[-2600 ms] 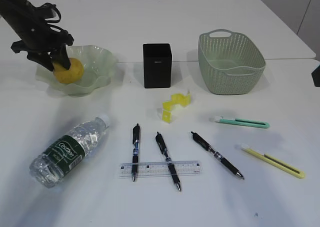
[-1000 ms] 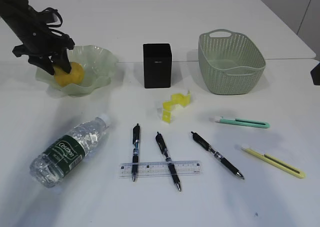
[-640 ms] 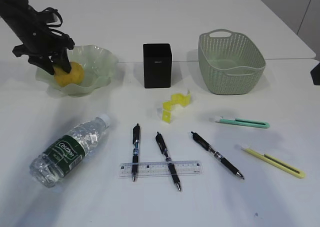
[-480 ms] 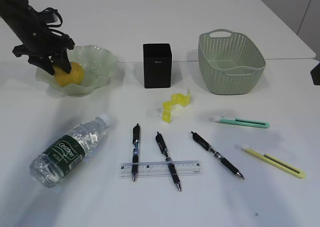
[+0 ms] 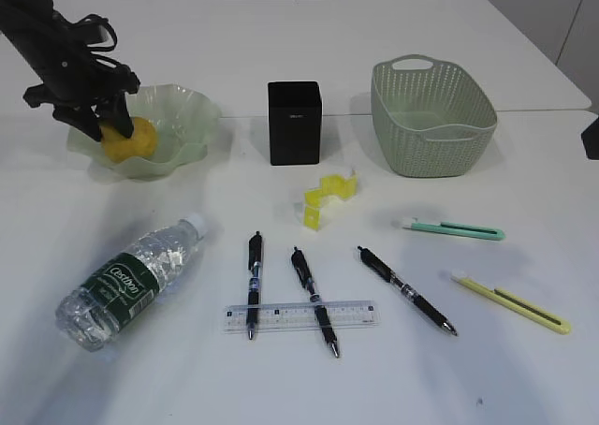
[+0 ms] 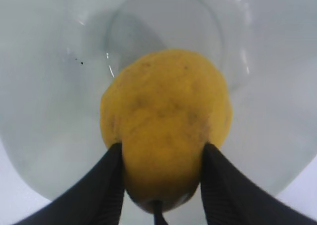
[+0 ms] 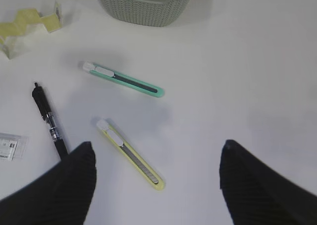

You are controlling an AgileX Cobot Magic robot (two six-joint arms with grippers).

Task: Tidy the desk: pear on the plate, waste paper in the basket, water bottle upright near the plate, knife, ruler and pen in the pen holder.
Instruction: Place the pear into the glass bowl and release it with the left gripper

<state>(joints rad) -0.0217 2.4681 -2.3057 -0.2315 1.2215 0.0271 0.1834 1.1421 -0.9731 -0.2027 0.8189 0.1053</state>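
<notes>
Gripping the dimpled yellow pear, left jaws; right jaws apart, seemingly empty.

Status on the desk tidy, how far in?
Done: nothing fully. In hand: left gripper fingers grip the pear, already in the plate. Left: water bottle lying flat; yellow paper, three pens, ruler, two knives on the desk.

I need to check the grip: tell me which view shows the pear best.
The left wrist view: the pear fills the frame, sitting in the plate with the left gripper fingers pressed on both its sides. The exterior view shows it small and partly hidden behind that gripper. The right wrist view does not show it.
</notes>
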